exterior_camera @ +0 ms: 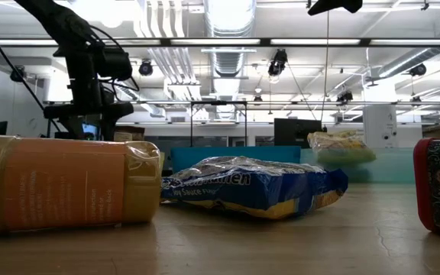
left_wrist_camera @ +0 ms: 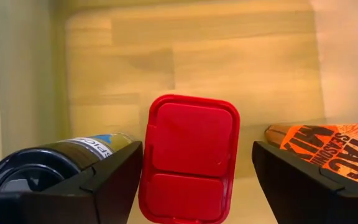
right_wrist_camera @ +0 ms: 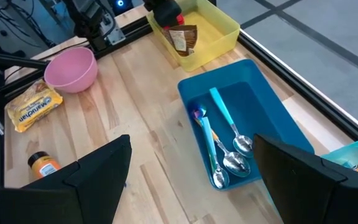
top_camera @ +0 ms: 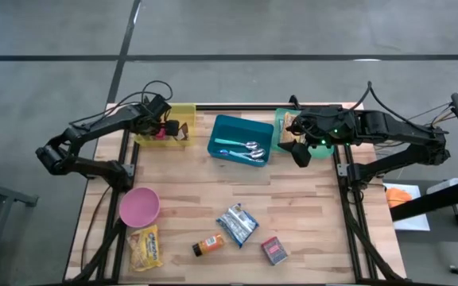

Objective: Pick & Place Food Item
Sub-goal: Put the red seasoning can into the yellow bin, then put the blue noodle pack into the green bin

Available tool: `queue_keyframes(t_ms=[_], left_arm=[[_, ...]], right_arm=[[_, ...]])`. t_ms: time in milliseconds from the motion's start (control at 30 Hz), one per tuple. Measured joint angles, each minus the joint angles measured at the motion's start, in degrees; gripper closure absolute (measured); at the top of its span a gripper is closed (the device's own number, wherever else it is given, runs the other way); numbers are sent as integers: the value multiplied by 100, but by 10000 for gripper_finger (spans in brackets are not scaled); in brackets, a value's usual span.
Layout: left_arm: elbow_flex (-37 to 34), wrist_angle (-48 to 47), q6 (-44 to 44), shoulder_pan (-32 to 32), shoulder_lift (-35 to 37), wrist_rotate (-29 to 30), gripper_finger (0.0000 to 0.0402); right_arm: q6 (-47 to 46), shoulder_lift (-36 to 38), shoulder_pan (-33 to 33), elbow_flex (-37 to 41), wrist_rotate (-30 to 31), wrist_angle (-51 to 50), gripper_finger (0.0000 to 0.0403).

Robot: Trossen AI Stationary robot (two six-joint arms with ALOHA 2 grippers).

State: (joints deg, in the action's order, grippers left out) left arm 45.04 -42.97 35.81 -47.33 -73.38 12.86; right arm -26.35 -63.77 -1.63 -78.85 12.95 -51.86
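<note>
A: Yellow bin (top_camera: 183, 115) sat at the far left of the wooden counter (top_camera: 293, 199); left gripper (top_camera: 168, 129) hung inside it, fingers spread on either side of a red-lidded container (left_wrist_camera: 190, 158), not pressing it as far as the left wrist view showed; a dark bottle (left_wrist_camera: 55, 155) lay on one side of the lid, an orange packet (left_wrist_camera: 334, 146) on the other.

B: Right gripper (top_camera: 300, 152) was over the near edge of the teal bin (top_camera: 281, 131) at far right; fingers wide apart, nothing between them; a yellowish packet (exterior_camera: 341, 145) showed in that bin in the low view.

A: Blue tray (top_camera: 241, 139) stood between the two bins; spoons (right_wrist_camera: 232, 155) lay in it.

B: Loose food items lay at the near side; pink bowl (top_camera: 139, 206) near the left edge; yellow snack bag (top_camera: 145, 246) just in front of it; small orange bottle (top_camera: 208, 245) lying on its side; blue foil packet (top_camera: 238, 223) just beside that; red patterned box (top_camera: 273, 250) further right.

A: Bottle, packet and box were apart from each other; none touched by either gripper.
</note>
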Motion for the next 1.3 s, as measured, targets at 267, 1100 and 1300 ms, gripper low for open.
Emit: queue_keyframes(t_ms=[267, 1100, 1300], left_arm=[[1, 9, 0, 2, 0, 39, 90], [1253, -131, -1205, 269, 24, -1, 90], [1859, -279, -2587, 1345, 26, -977, 104]], right_arm=[[2, 0, 0, 0, -10, -29, 71], [61, 0, 0, 0, -103, -33, 71], [61, 0, 0, 0, -101, -31, 71]])
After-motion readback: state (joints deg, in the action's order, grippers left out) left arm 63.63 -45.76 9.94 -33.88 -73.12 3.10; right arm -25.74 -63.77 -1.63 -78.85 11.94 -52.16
